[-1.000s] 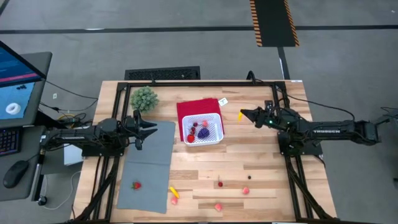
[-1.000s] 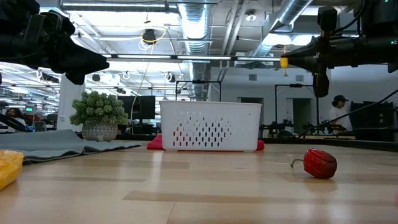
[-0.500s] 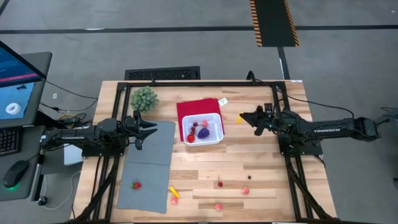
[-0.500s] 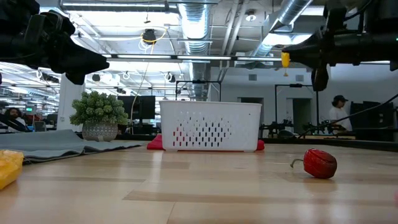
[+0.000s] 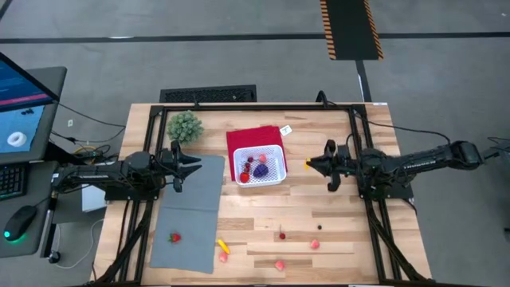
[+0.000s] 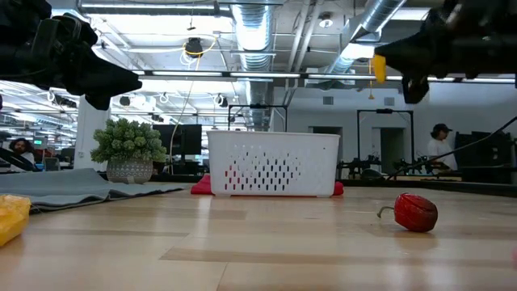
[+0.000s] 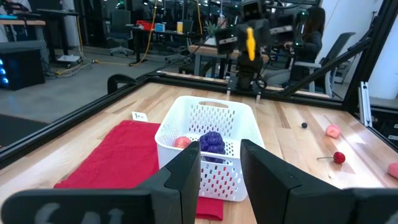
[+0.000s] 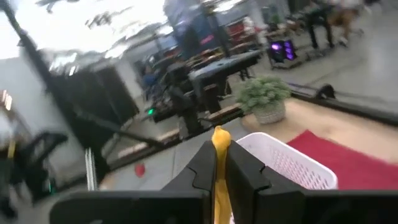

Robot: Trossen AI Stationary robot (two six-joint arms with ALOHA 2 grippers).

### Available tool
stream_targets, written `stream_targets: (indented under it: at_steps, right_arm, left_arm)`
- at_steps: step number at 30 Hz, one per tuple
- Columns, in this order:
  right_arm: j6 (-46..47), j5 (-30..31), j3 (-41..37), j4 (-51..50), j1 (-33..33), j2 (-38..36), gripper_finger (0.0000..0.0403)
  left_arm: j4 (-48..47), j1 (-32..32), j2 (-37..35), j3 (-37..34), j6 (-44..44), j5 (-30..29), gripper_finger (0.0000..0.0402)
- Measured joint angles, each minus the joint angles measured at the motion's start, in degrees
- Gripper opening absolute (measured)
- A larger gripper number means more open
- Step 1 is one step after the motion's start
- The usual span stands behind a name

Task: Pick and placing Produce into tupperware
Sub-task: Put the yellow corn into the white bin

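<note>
A small white square plastic basket with perforated sides (image 5: 260,167) stands upright on the wooden counter (image 5: 335,215), holding a purple toy fruit (image 5: 260,170) and several red and pink pieces. A slim yellow toy vegetable (image 5: 307,165) hangs in the air just beside the basket, pinched upright between the jaws of the right gripper (image 5: 312,165). More tiny produce lies scattered along the counter's near side: a red stemmed piece (image 5: 174,237), a yellow one (image 5: 223,247), and small red and pink ones (image 5: 280,265).

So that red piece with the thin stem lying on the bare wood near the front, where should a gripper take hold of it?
Grip the round red body of the red piece, not the thin stem sticking out sideways. Come straight down from above, probably with the fingers either side of the body: it lies alone on the table, so nothing seems to block them.
</note>
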Motion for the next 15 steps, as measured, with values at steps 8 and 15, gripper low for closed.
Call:
stream_targets:
  at_steps: [8, 15]
  right_arm:
    - [-23.89, 0.12, 0.02, 1.62, 8.54, 0.00, 0.0047]
    - [-38.59, 3.46, 0.77, 2.01, 6.84, 5.24, 0.0047]
  left_arm:
    - [0.00, 0.00, 0.00, 0.00, 0.00, 0.00, 0.0104]
    - [0.00, -0.01, -0.01, 0.00, 0.00, 0.00, 0.0104]
